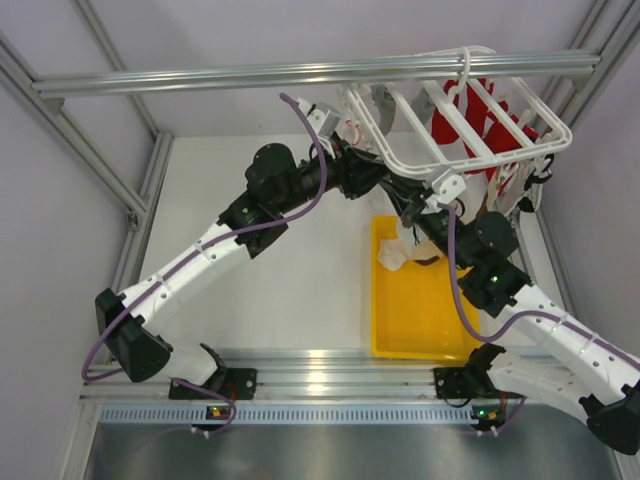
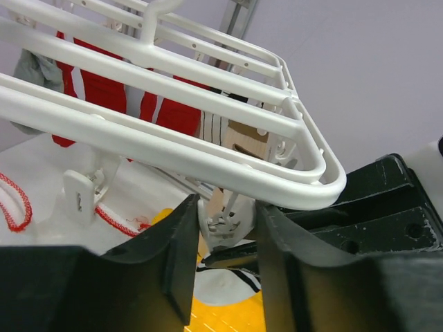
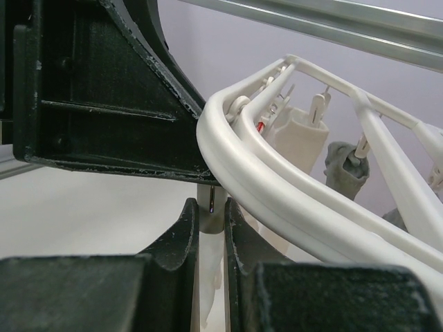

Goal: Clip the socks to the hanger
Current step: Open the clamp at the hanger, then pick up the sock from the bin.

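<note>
Sock (image 3: 210, 277) hangs 12-to-6, pinched in the near-closed right claw (image 3: 211, 214) under the hanger (image 2: 173, 149)'s 7 o'clock corner, a clip (image 2: 221, 232) at its 12; left claw (image 2: 225, 207) straddles that clip, squeezing or not I cannot tell.

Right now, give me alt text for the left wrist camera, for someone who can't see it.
A small white clip hangs between the two open black fingers of the left gripper, just under a rounded corner of the white hanger, whose bars cross the picture. Behind the bars hangs a red garment with white marks; a yellow tray shows below.
</note>
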### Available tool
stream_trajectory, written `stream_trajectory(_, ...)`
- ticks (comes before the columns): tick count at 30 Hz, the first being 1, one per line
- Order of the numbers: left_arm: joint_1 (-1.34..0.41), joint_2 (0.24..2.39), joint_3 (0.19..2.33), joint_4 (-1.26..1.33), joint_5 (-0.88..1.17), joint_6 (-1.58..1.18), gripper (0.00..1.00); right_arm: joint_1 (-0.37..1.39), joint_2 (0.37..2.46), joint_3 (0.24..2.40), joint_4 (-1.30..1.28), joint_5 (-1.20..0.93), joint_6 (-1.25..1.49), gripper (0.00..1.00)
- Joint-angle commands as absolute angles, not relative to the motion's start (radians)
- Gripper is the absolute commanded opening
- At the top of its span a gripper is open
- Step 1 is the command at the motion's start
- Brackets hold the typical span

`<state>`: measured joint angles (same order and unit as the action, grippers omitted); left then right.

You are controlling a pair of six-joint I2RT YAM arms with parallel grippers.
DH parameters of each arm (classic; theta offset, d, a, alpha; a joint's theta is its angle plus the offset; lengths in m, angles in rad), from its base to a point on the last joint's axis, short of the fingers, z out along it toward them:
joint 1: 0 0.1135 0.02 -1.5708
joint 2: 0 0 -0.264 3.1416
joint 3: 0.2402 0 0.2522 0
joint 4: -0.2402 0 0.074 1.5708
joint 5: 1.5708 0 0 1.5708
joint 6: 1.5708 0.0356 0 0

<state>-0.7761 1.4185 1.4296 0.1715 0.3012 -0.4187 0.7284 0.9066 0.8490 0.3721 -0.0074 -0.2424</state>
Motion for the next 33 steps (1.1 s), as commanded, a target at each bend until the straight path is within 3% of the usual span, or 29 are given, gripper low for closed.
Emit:
stream_trajectory(1,-0.775,1.422,1.479,0.203,0.279,-0.436,0.34,0.756,0.9,0.868,0.368,-0.017,-0.241,0.0)
stream_trajectory(3,-0.773,1.419,1.476,0.198,0.29,-0.44,0.17,0.756,0.899,0.867,0.367,-0.006,-0.244,0.0)
stream_trajectory(6,-0.773,1.413,1.471,0.183,0.299,-0.449,0.0,0.756,0.897,0.87,0.35,-0.005,-0.242,0.03)
stream_trajectory(8,-0.773,1.41,1.471,0.169,0.305,-0.451,0.0,0.756,0.897,0.874,0.324,-0.006,-0.238,0.21)
stream_trajectory(9,-0.773,1.405,1.471,0.164,0.305,-0.453,0.0,0.755,0.897,0.879,0.312,-0.009,-0.235,0.35)
stream_trajectory(12,-0.773,1.405,1.471,0.155,0.301,-0.448,0.0,0.755,0.89,0.899,0.23,-0.009,-0.222,0.54)
stream_trajectory(17,-0.772,1.407,1.474,0.152,0.301,-0.446,0.0,0.756,0.845,0.934,-0.039,-0.107,-0.233,0.69)
stream_trajectory(18,-0.772,1.408,1.474,0.152,0.304,-0.445,0.0,0.755,0.836,0.927,-0.076,-0.141,-0.245,0.84)
stream_trajectory(20,-0.772,1.408,1.474,0.149,0.302,-0.446,0.0,0.752,0.813,0.911,-0.209,-0.178,-0.274,0.98)
stream_trajectory(23,-0.772,1.405,1.471,0.147,0.304,-0.446,0.0,0.742,0.773,0.868,-0.343,-0.245,-0.35,0.93)
stream_trajectory(24,-0.772,1.404,1.471,0.147,0.307,-0.446,0.0,0.739,0.764,0.852,-0.362,-0.241,-0.368,0.84)
stream_trajectory(27,-0.772,1.402,1.47,0.146,0.31,-0.446,0.0,0.715,0.729,0.764,-0.429,-0.265,-0.437,0.68)
stream_trajectory(33,-0.772,1.405,1.476,0.147,0.313,-0.452,0.0,0.632,0.799,0.689,-0.476,-0.333,-0.569,0.54)
